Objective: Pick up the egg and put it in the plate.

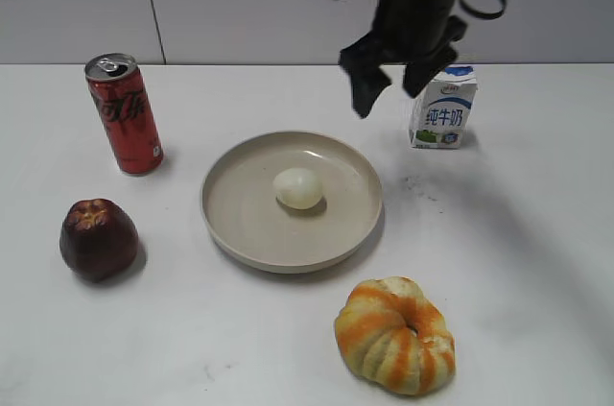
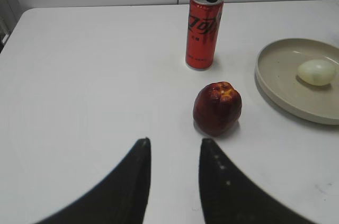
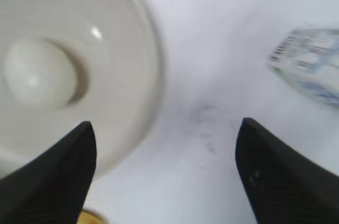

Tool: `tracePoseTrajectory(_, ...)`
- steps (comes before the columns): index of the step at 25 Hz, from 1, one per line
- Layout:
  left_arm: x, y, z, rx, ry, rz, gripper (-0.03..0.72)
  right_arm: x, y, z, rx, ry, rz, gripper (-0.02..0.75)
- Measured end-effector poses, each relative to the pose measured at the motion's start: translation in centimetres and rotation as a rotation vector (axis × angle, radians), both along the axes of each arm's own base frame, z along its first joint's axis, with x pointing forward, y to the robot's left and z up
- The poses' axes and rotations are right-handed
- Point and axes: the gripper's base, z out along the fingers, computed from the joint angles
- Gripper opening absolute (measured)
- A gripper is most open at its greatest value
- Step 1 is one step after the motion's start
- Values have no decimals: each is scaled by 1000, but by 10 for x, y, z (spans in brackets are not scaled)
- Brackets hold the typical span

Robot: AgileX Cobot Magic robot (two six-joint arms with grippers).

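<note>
White tabletop (image 1: 537, 262), matte, with faint grey scuffs right of the dish.

Large round beige-cream plate (image 1: 240, 224), shallow with a raised rim, at table centre. It is also visible at the right edge of the left wrist view (image 2: 275, 83) and the upper left of the right wrist view (image 3: 135, 49).

Right gripper (image 1: 395, 80), black, hangs in the air above and behind the plate's far right rim, in front of the carton. Fingers spread wide, nothing between them; the right wrist view (image 3: 164, 160) shows bare table in the gap.

Left gripper (image 2: 175, 155), black curved fingers, a narrow gap between them, holding nothing, above bare table near the apple.

Orange-and-cream striped bread ring (image 1: 395, 335), near front edge, right of centre, apart from the plate.

Red slim soda can (image 1: 125, 113), upright, tab opened, left rear.

Dark red wrinkled apple (image 1: 98, 239), front left, in front of the can.

Small blue-and-white milk carton (image 1: 443, 107), upright, right rear.

Small pale cream oval egg (image 1: 298, 188) lies on its side inside the plate, near the centre, touching the plate floor. Long axis runs roughly left to right in the exterior view; which end is narrower cannot be told.
</note>
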Motion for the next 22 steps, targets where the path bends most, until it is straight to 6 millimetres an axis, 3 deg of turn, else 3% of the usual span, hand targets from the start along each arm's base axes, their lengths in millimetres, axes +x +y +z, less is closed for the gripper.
tracePoseTrajectory(6, 0, 0, 0, 0, 0, 0, 231, 19, -105, 57, 54, -101, -297, 587)
tracePoseTrajectory(8, 0, 0, 0, 0, 0, 0, 231, 14, -138, 75, 58, -135, -382, 583)
tracePoseTrajectory(11, 0, 0, 0, 0, 0, 0, 231, -2, -171, 94, 45, -165, -458, 583)
tracePoseTrajectory(16, 0, 0, 0, 0, 0, 0, 231, -49, -184, 114, 8, -172, -476, 583)
tracePoseTrajectory(22, 0, 0, 0, 0, 0, 0, 231, -135, -191, 130, -24, -194, -475, 583)
